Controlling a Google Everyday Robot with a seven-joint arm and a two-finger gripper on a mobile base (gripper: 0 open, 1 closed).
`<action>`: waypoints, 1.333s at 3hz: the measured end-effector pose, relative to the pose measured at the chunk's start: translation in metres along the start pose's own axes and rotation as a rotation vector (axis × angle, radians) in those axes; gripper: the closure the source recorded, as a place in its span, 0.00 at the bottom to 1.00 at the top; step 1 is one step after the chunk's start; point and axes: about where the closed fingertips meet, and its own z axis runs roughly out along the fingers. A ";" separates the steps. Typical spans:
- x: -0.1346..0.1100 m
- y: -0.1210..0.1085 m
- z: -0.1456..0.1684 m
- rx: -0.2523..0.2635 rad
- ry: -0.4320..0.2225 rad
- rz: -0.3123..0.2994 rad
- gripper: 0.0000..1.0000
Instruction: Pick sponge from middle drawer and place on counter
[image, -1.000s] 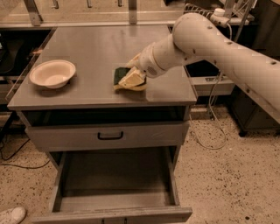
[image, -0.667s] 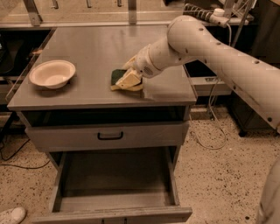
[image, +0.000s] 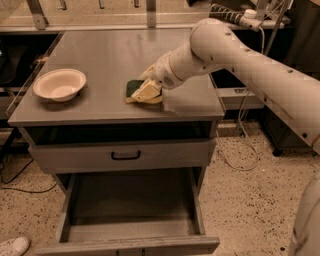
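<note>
Lying on the counter (image: 110, 55), the sponge (image: 133, 88) touches the tool (image: 146, 92).

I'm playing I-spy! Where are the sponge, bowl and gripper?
sponge (image: 132, 88): camera view, green top corner.
bowl (image: 74, 83): camera view, inner wall.
gripper (image: 146, 93): camera view, its tip, at the sponge on the counter (image: 100, 55).

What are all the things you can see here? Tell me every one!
Flat grey metal counter: one, grey, cabinet top.
Round white bowl: one, white, counter's left side.
Small green-and-yellow sponge: one, green over yellow, on the counter, right of the bowl.
Shallow grey drawer front with black handle: one, grey, below the counter.
Deep grey metal middle drawer: one, grey, pulled open, lowest.
White shoe: one, white, floor, bottom-left corner.
Cream robot arm: one, cream, reaching from the right.
Hand: one, cream, on the sponge mid-counter.
</note>
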 end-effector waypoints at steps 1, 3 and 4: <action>0.000 0.000 0.000 0.000 0.000 0.000 0.51; 0.000 0.000 0.000 0.000 0.000 0.000 0.05; 0.000 0.000 0.000 0.000 0.000 0.000 0.00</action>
